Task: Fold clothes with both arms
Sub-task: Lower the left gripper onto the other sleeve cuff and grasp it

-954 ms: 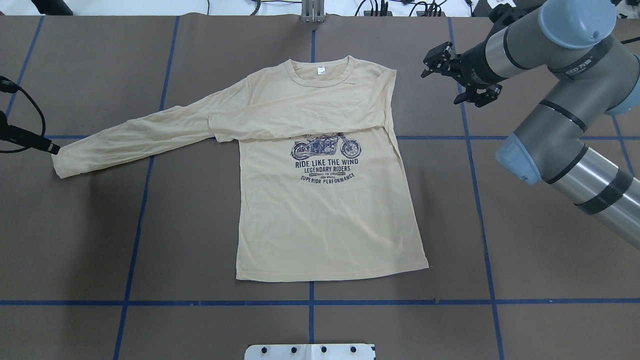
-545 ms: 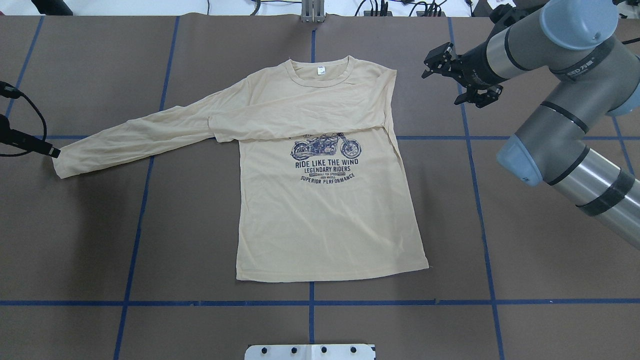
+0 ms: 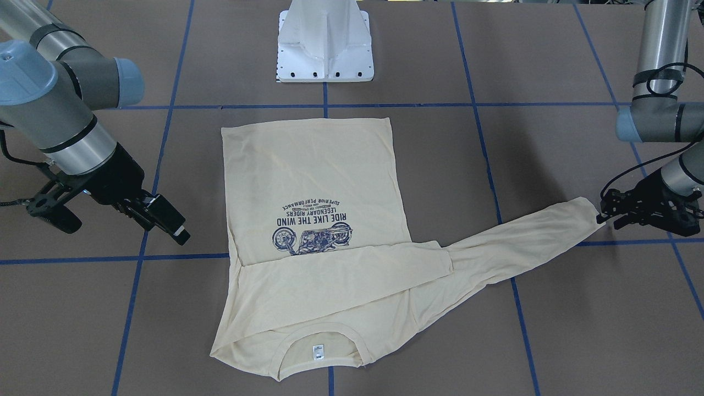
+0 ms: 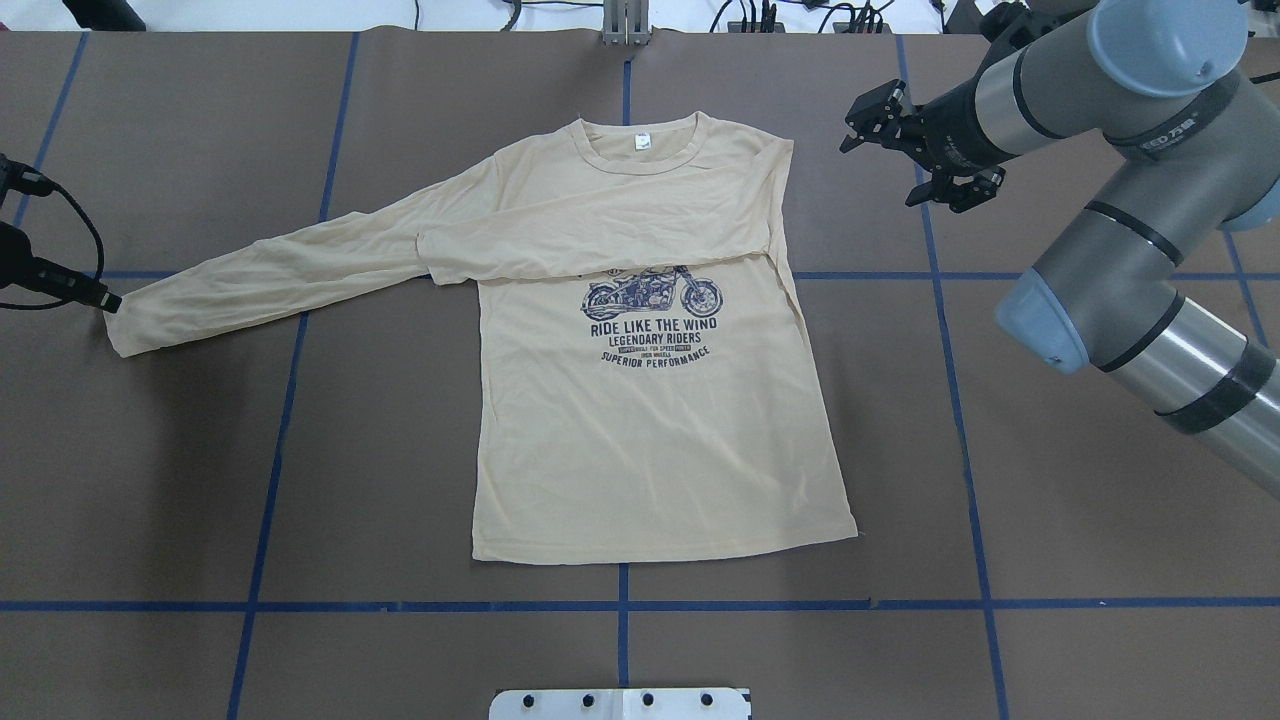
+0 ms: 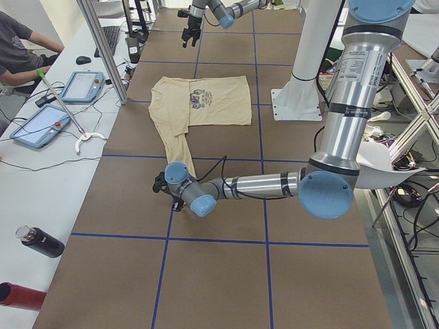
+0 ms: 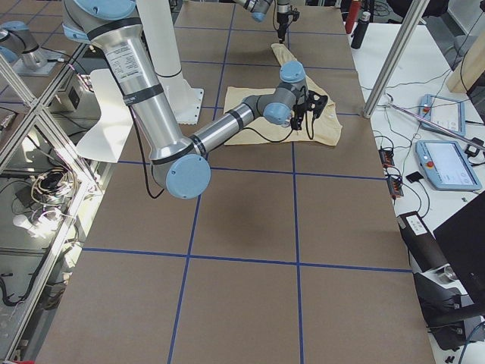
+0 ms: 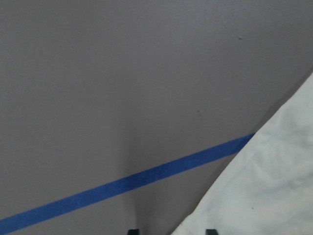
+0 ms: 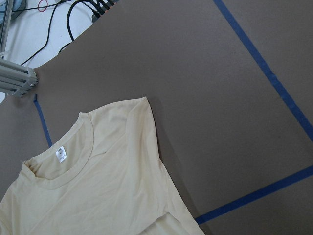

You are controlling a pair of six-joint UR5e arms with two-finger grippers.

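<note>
Brown table — T-shirt cuff beside left gripper; right gripper apart.

A brown table crossed by blue tape lines carried a white pedestal; a black bottle stood beyond its far edge.

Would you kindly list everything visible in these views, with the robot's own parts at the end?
T-shirt: one, cream-yellow, flat at table centre; one sleeve folded across the chest, the other stretched out.
Table: one, brown with a blue tape grid.
Pedestal base: one, white, at the robot's side of the table.
Tablets: two, blue-grey, on the white side bench.
Bottle: one, black, on that bench.
Person: one, grey shirt, seated at the bench.
Left gripper: one, black, closing at the outstretched cuff.
Right gripper: one, black, open, raised beside the shirt's shoulder.
</note>
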